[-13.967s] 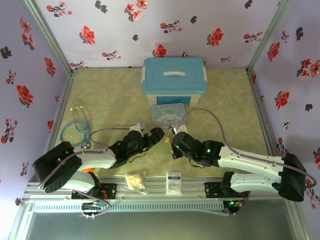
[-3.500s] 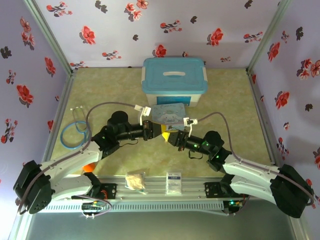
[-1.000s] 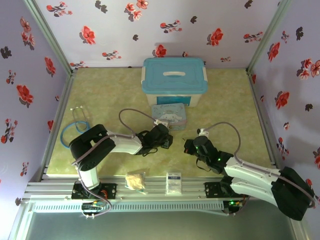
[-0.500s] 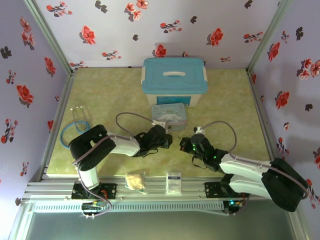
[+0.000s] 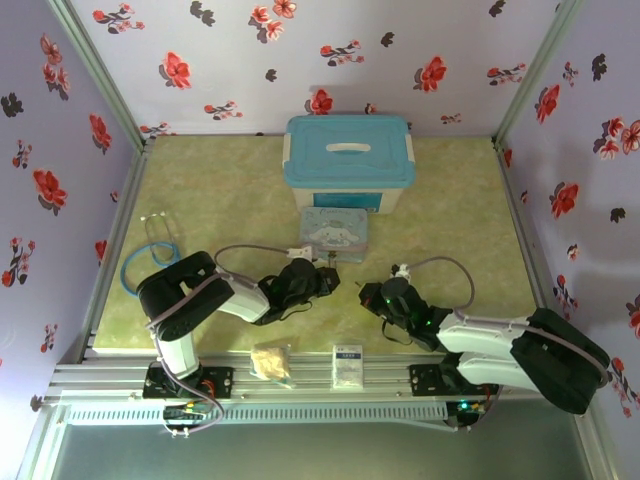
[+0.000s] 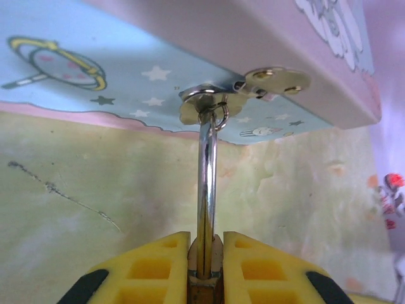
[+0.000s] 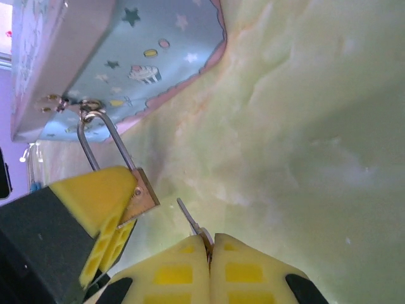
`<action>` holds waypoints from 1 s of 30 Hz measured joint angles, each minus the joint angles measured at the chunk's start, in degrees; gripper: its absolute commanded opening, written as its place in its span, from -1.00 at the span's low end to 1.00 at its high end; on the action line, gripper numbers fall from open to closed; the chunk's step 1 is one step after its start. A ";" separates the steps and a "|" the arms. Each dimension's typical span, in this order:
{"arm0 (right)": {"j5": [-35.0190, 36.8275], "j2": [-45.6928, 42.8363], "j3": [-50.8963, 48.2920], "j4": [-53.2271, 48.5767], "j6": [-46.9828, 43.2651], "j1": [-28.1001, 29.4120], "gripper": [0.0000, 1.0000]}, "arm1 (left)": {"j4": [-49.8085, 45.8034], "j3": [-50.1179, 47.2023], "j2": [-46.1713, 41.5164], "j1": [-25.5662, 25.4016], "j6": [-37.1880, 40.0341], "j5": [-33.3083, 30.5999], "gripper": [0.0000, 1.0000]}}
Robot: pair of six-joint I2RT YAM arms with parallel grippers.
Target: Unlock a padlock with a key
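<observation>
Brass padlock (image 7: pixel 144 195), shackle through blue tin's (image 7: pixel 145 57) hasp, pinched by left gripper (image 6: pixel 205 246); right gripper (image 7: pixel 210 244) pressed together on key (image 7: pixel 188 217); near-edge white card's (image 5: pixel 347 365) print unreadable.

The overhead camera sits high behind the arms, looking down across the whole table (image 5: pixel 220 190). The left wrist camera peers close along its yellow fingers (image 6: pixel 158 266) at the front of the tin (image 6: pixel 95 63). The right wrist camera, rolled sideways, views the same tin and padlock (image 7: pixel 145 195) from farther off.
</observation>
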 measured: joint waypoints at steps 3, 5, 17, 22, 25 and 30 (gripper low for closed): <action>1.42 -0.39 -0.24 0.66 2.38 1.73 -1.00 | 4.90 -1.57 0.96 0.00 -3.96 0.00 -1.00; 2.12 0.04 -0.24 2.23 3.65 2.47 -1.00 | 7.50 -2.36 1.46 -0.02 -6.23 -0.24 -1.00; 4.55 11.85 -0.50 16.70 8.90 6.12 -1.00 | 12.22 -3.63 1.62 -1.97 -14.86 -5.42 -1.00; 5.70 11.85 0.17 16.98 9.16 7.32 -1.00 | 15.10 -3.63 3.61 -2.49 -17.55 -6.34 -1.00; 6.21 11.89 0.17 17.20 9.55 7.34 -1.00 | 16.72 -3.63 4.66 -2.97 -18.45 -6.80 -1.00; 6.47 14.10 0.17 20.13 10.27 7.34 -1.00 | 16.94 -3.63 4.66 -3.48 -19.32 -7.87 -1.00</action>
